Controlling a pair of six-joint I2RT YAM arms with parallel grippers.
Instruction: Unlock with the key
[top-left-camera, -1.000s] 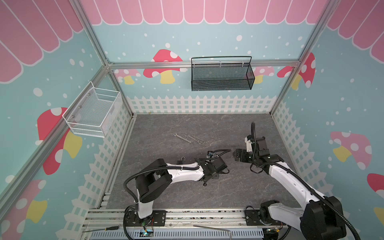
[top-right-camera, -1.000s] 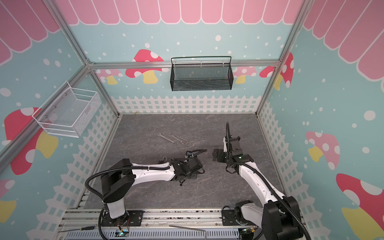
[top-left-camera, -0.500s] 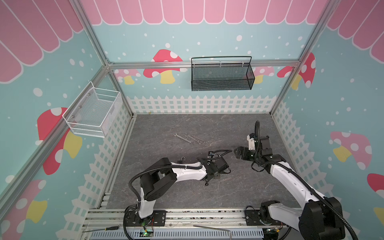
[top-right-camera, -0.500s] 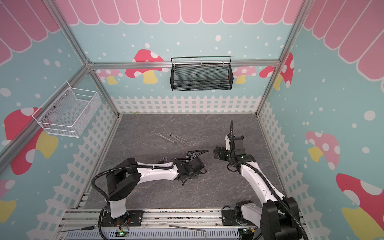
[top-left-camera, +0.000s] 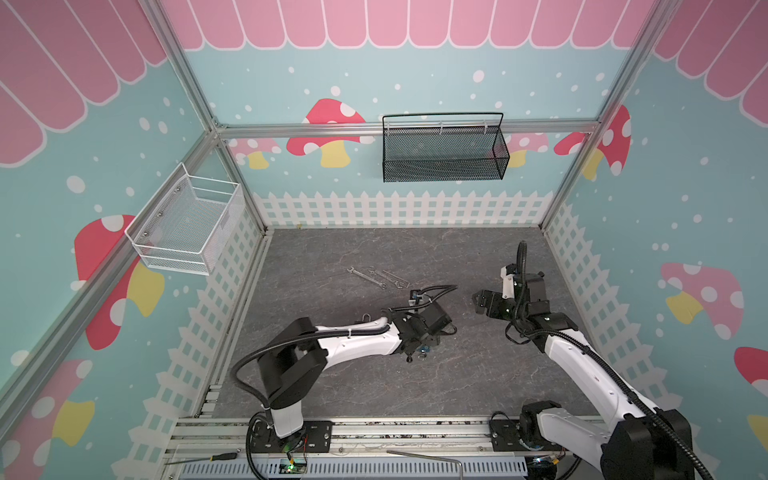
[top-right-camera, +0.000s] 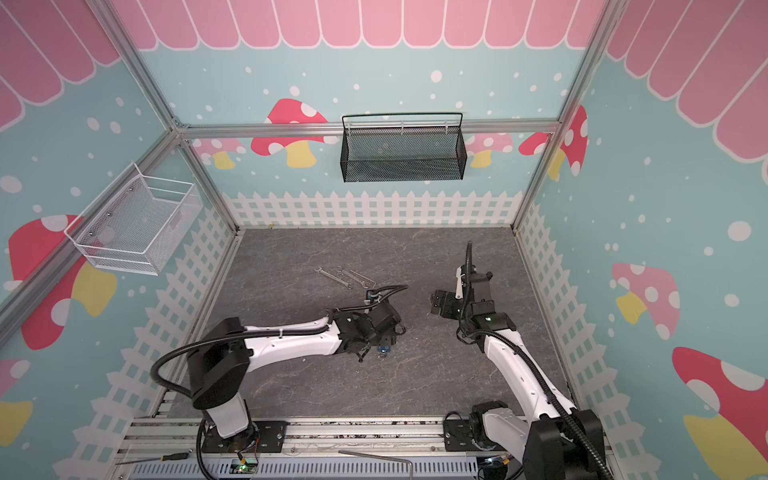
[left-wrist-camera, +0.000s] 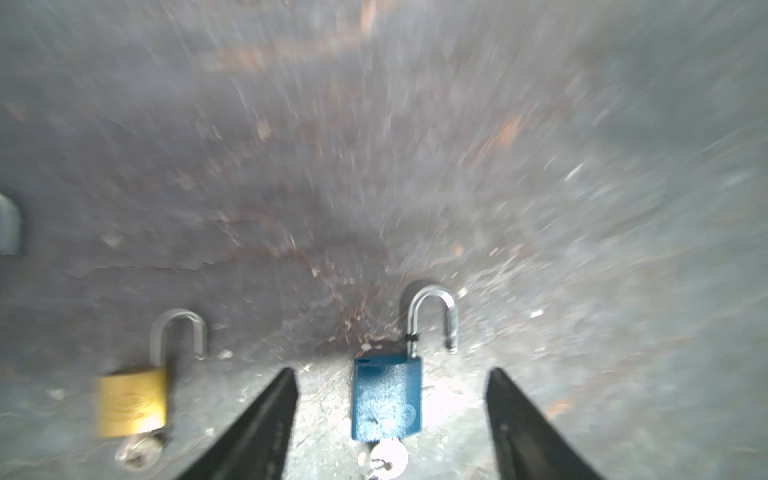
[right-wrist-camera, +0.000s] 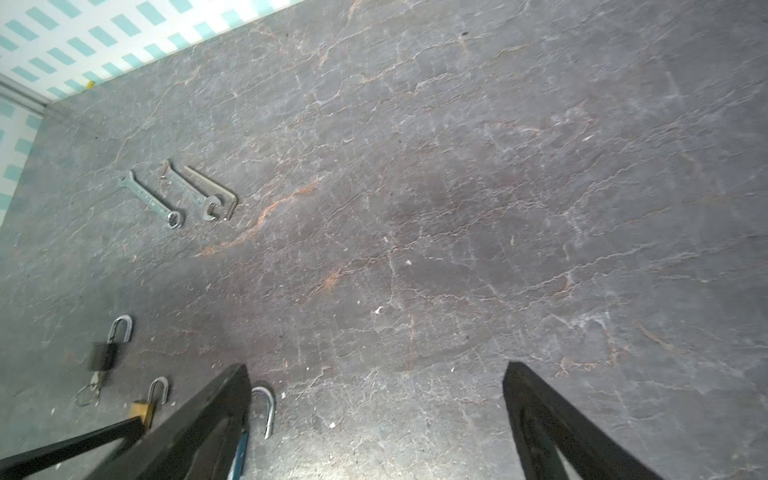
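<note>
The left claw (left-wrist-camera: 391, 372) is hanging low over the bench (top-left-camera: 457, 390) with its jaws spread wide. The blue lock (left-wrist-camera: 386, 399) is lying flat between its fingers (left-wrist-camera: 266, 419) with a gap on each side, so the claw is gripping nothing. The shackle (left-wrist-camera: 432, 316) is standing out of the blue lock, one leg seated in the body and the free end hanging clear of it. The key (left-wrist-camera: 388, 457) is sitting in the end of the blue lock opposite the shackle, its silver head sticking out. The left wrist view is smearing with blur, so I am making out no finer detail there. In a top view only a small patch of the blue lock is peeking out from under the left arm's wrist.

A brass lock (left-wrist-camera: 131, 401) is lying just beside the blue lock, apart from it and pointing the same way. Its shackle is also standing out, and a second key (left-wrist-camera: 139, 453) is sticking from its end. A black lock (right-wrist-camera: 104, 353) is lying beyond the brass one, farther from the blue lock, with a wire ring (right-wrist-camera: 87, 392) trailing from it.

The right claw (top-left-camera: 478, 300) is hovering to the right of the blue lock, well apart from it and raised off the bench. Its jaws are standing fully apart with bare bench and part of the blue lock showing between them.

Two wrenches (right-wrist-camera: 151, 199) and a hex key (right-wrist-camera: 216, 193) are lying side by side behind the blue lock, well apart from it.
</note>
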